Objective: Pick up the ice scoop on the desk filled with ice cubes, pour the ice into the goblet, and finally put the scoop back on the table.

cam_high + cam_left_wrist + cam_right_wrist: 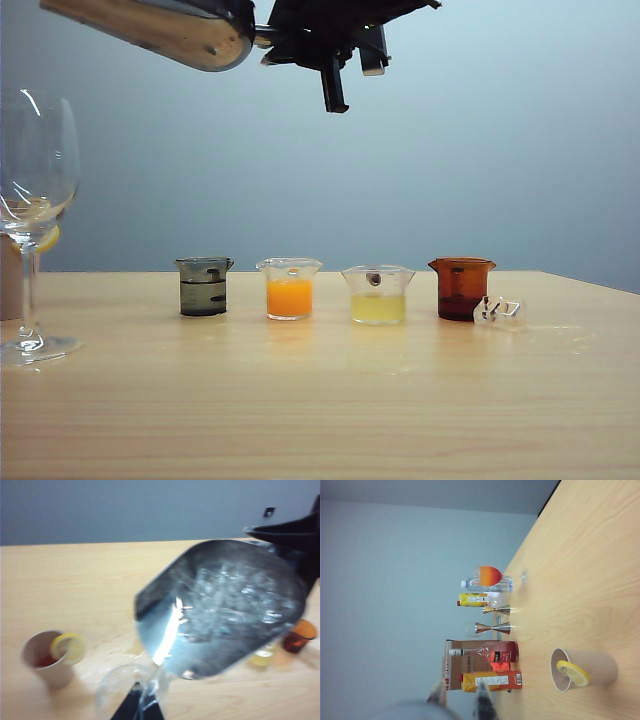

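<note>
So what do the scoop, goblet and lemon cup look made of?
Scoop: polished metal, with mirror-like reflections, held by the right gripper.
Goblet: clear glass, judging by see-through bowl and bright highlights.
Cup: matte tan, probably paper, though plastic can't be ruled out.

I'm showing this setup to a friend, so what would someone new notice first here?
Probably the shiny ice scoop, heaped with ice cubes, held high by the right gripper above the goblet at the desk's left edge. Next, four small beakers in a row mid-desk: grey, orange, pale yellow, amber.
</note>
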Controlling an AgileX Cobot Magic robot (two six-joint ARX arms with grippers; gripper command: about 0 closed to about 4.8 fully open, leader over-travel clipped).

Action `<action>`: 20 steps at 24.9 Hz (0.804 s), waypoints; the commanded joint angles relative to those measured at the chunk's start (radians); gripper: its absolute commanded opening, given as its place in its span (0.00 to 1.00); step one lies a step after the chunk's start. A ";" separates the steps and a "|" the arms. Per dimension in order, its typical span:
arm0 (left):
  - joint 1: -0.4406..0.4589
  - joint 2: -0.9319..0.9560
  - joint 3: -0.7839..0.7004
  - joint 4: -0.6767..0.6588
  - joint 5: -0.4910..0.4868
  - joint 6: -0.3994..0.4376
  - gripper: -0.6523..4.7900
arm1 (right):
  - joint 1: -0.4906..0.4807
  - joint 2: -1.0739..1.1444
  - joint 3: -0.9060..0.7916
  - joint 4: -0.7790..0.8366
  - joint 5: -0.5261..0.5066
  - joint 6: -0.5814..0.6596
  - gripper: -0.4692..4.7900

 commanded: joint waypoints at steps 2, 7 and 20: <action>0.138 -0.019 0.004 -0.013 0.098 0.028 0.11 | 0.013 -0.005 0.014 0.043 0.030 -0.026 0.08; 0.372 -0.023 -0.009 -0.011 0.369 0.034 0.11 | 0.014 -0.005 0.015 0.043 0.048 -0.044 0.08; 0.476 -0.024 -0.067 -0.003 0.552 0.106 0.11 | 0.063 0.010 0.050 -0.017 0.111 -0.133 0.08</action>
